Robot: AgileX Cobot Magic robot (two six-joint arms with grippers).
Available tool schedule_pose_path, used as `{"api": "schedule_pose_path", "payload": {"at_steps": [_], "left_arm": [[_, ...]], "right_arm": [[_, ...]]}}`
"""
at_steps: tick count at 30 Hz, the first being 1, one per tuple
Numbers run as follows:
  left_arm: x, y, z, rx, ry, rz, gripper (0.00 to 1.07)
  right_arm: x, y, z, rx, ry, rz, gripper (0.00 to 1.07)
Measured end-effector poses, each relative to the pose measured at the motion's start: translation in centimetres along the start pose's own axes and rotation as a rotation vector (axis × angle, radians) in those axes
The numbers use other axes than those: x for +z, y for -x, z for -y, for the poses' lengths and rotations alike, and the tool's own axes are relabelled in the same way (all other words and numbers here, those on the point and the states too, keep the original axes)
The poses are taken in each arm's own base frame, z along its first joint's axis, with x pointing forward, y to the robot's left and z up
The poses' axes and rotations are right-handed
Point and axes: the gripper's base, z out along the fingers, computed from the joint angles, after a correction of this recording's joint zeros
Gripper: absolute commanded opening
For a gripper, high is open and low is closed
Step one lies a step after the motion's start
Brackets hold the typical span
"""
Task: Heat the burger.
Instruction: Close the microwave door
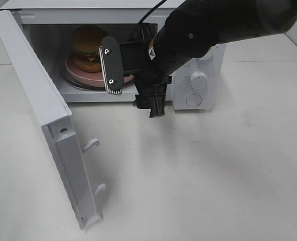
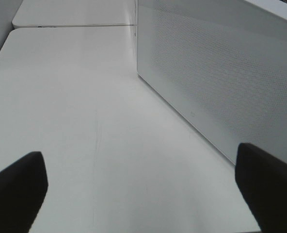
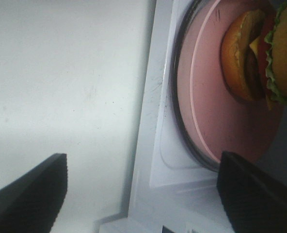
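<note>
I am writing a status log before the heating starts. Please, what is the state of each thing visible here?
microwave door: swung wide open.
burger: inside the microwave, resting on the pink plate, not held.
pink plate: inside, on the glass turntable.
right gripper: open, empty, in front of the microwave opening.
left gripper: open, empty, over the table.

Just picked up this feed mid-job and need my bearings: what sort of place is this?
Probably a lab bench staged as a kitchen corner, not a real kitchen: a white microwave stands open on a plain white table, with a burger on a pink plate inside.
</note>
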Motion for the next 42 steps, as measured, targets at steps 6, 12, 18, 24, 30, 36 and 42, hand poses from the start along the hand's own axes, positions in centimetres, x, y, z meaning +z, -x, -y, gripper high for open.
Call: {"api": "schedule_pose_path", "payload": {"at_steps": [6, 12, 18, 24, 30, 36, 42], "left_arm": [[0.0, 0.0, 0.0, 0.000, 0.000, 0.000, 1.03], [0.0, 0.0, 0.0, 0.000, 0.000, 0.000, 1.03], [0.0, 0.0, 0.0, 0.000, 0.000, 0.000, 1.03], [0.0, 0.0, 0.0, 0.000, 0.000, 0.000, 1.03], [0.0, 0.0, 0.0, 0.000, 0.000, 0.000, 1.03], [0.0, 0.0, 0.0, 0.000, 0.000, 0.000, 1.03], [0.0, 0.0, 0.0, 0.001, 0.001, 0.000, 1.03]], "right_arm": [[-3.0, -1.0, -1.4, 0.048, 0.008, -0.009, 0.77], [-5.0, -2.1, -3.0, 0.136, 0.051, -0.050, 0.76], [-7.5, -3.1, -4.1, 0.253, 0.072, -0.090, 0.76], [-10.7, -4.2, -4.9, 0.489, 0.086, -0.162, 0.76], [-13.0, -4.9, -5.3, 0.731, 0.090, -0.241, 0.76], [-15.3, -5.9, -6.2, 0.919, 0.109, -0.363, 0.76], [-17.2, -6.8, -7.2, 1.010, 0.151, -0.503, 0.76]]}}
